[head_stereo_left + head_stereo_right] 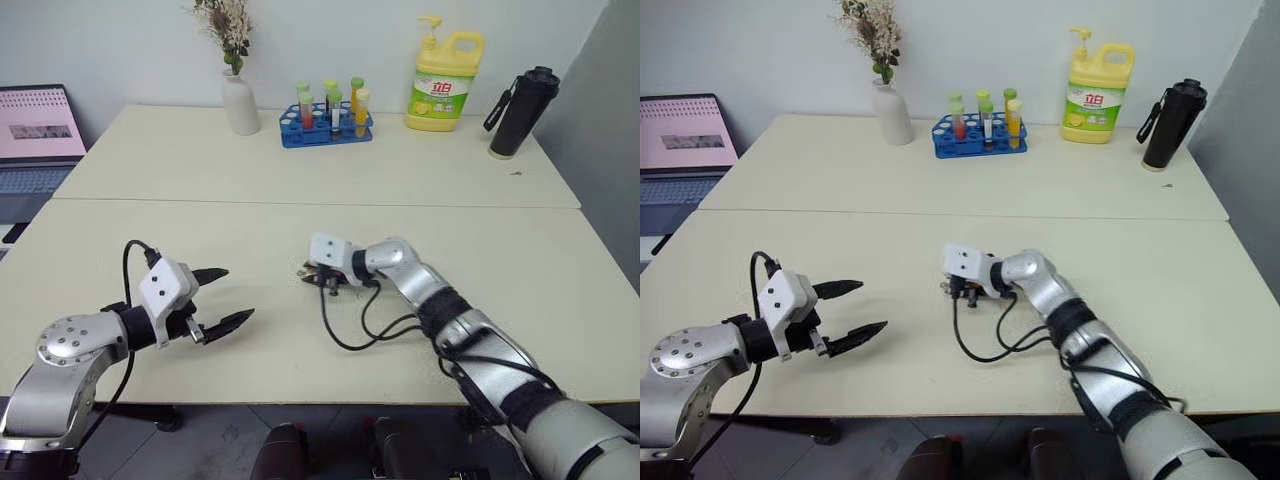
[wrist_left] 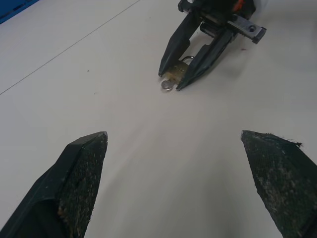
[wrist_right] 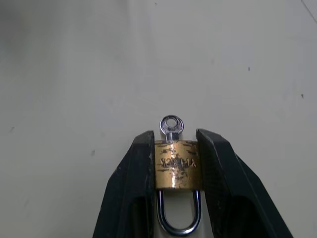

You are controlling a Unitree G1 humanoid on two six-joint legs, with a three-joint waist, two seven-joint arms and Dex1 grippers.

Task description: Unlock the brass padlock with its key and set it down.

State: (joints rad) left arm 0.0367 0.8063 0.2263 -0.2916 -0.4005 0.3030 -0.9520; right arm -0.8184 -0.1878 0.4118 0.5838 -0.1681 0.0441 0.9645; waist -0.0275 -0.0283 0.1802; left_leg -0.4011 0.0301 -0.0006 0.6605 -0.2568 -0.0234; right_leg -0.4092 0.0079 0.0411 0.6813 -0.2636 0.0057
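padlock [image 3: 178,165]: letters stamped on the brass face, seen upside down; they seem to read "YF LOCK", the first two uncertain.
yellow bottle [image 1: 446,81], far right of the table: green label with two red Chinese characters, apparently "立白"; the smaller print is illegible.
laptop [image 1: 38,135], far left: screen content is illegible.

Your right tool [image 1: 952,287] rests low on the table [image 1: 940,170]; your left tool [image 1: 855,310] hovers with its fingers spread, well apart from it.
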